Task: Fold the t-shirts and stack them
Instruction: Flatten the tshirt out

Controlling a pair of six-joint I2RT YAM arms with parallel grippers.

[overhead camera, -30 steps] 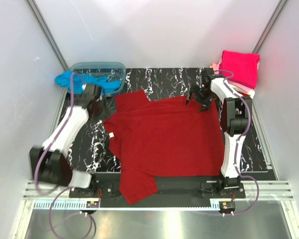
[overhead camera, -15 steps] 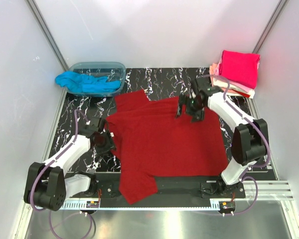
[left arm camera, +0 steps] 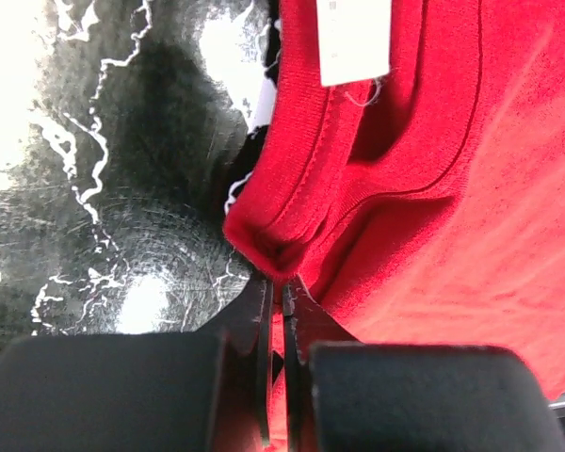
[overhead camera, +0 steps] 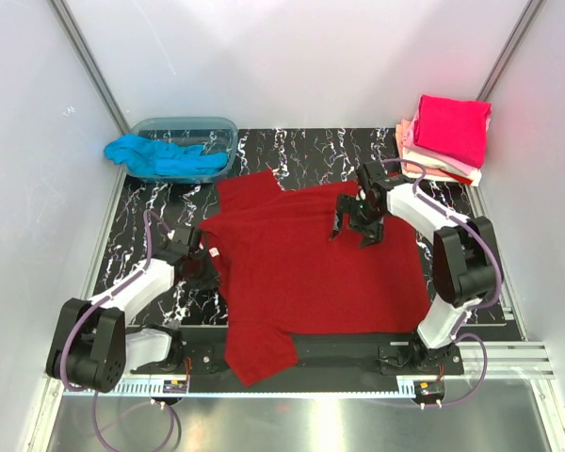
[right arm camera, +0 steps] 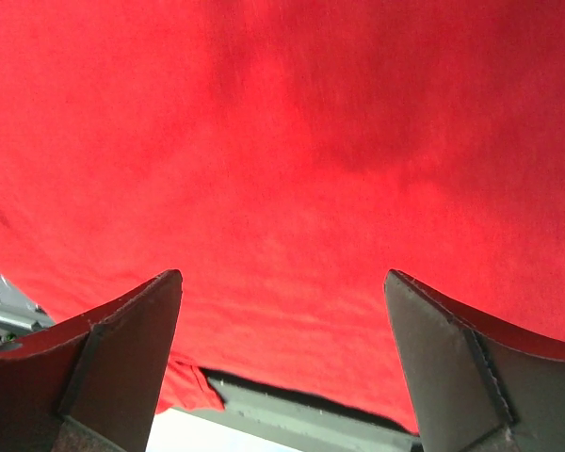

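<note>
Bright even overhead light; wrist views blurred close up

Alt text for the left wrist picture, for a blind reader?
The left gripper is shut on the collar edge of a dark red t-shirt. Its white tag shows above; the black marbled table lies to the left.

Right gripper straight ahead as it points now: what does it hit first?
The dark red cloth t-shirt, probably; the open right gripper faces it with nothing visible between.
</note>
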